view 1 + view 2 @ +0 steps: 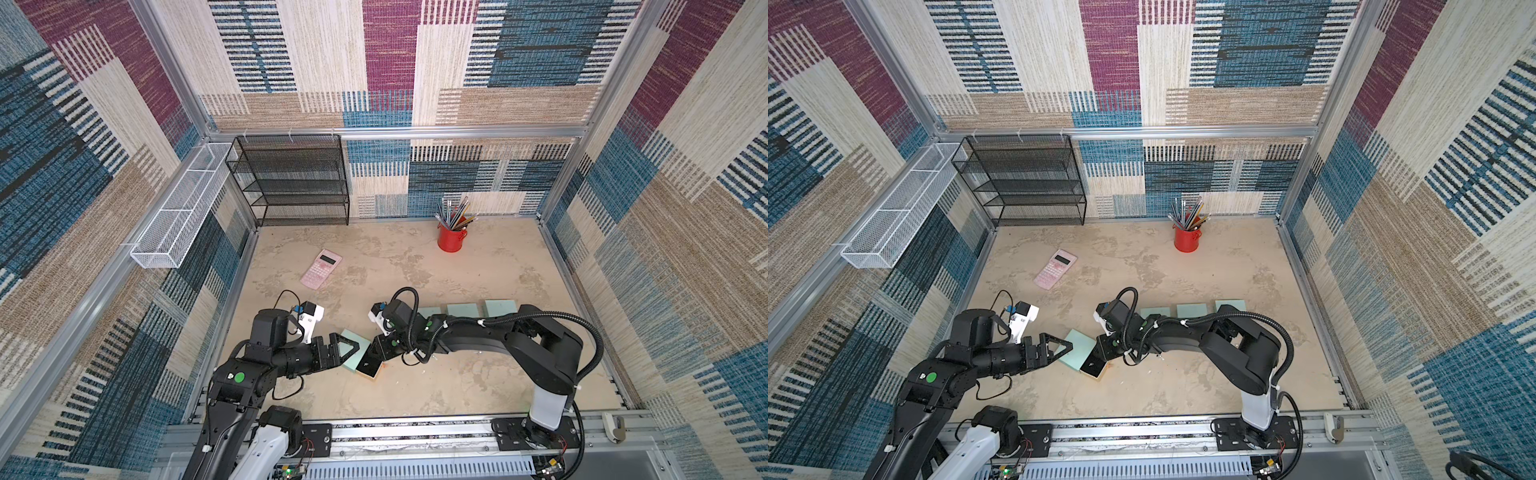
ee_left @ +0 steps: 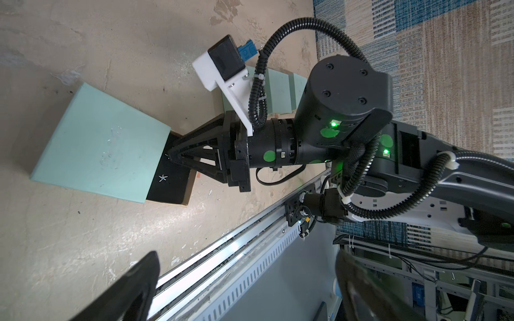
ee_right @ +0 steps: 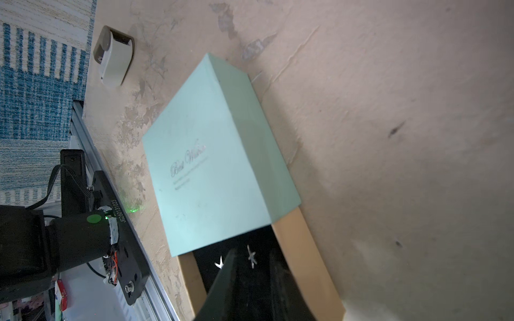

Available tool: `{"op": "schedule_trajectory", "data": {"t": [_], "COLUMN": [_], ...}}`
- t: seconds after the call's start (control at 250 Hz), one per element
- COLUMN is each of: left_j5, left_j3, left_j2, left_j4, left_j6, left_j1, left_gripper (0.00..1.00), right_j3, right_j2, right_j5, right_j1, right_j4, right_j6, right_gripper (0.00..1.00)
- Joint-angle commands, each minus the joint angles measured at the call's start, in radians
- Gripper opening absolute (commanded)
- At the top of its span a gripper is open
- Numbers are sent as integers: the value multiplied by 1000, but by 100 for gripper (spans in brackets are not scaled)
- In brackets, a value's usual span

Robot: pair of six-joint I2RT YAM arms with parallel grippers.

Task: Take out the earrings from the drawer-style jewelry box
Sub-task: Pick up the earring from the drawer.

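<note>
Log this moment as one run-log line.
phase: earring pickup | drawer: pulled partway out | earrings: two stars lying inside | right gripper: tips over drawer, grip unclear | left gripper: open, empty

Both top views look down from high above the desk's (image 1: 498,374) near edge. Wrist views, close in, share the jewelry box (image 2: 100,144).

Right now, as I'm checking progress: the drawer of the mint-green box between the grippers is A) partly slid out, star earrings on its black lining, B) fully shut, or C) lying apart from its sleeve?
A: the drawer juts partway from the mint-green sleeve, and star-shaped earrings lie on its black lining.
</note>
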Motion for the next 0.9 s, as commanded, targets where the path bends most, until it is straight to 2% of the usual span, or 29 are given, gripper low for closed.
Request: {"op": "schedule_trajectory", "data": {"t": [0.0,0.38,0.896], "left_j5": [3,-5,-4], "left_j3": [3,-2,-5], "left_j2": [0,2,2], "left_j4": [-10,-10,-10], "left_j6": [28,20,18], "left_j1": [2,10,21], "left_gripper": [99,98,99], "right_j3": [9,-2,-11], "right_j2": [10,17,32], "right_j5": [6,-25,-70], "right_j1": [1,1,3], "right_j4": [-1,30,72], "right_j6": [-14,-19,-15], "right_gripper": [24,20,10]}}
